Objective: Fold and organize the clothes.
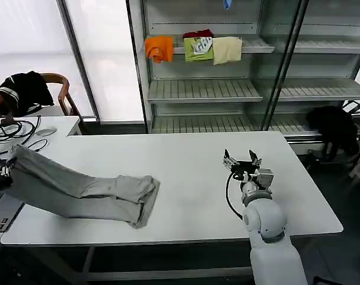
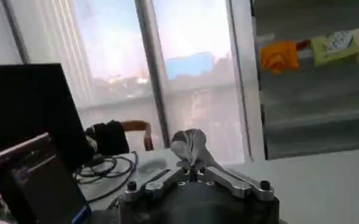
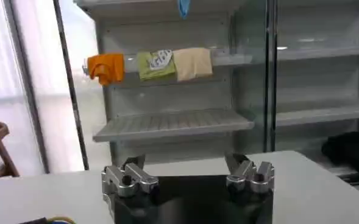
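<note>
- The right gripper [image 1: 242,158] hovers over the white surface [image 1: 191,160] on the robot's right, its fingers [image 3: 129,178] spread wide with nothing between them.
- The left gripper [image 2: 191,169] is at the surface's left edge, fingers closed on one end of a light grey shirt [image 1: 85,190], a tuft of fabric standing up between them.
- The shirt stretches from that raised end down to a bunched fold lying on the surface, well apart from the right gripper.
- Beyond the surface, a shelf [image 1: 203,89] carries orange, green and cream folded garments [image 1: 194,48].
</note>
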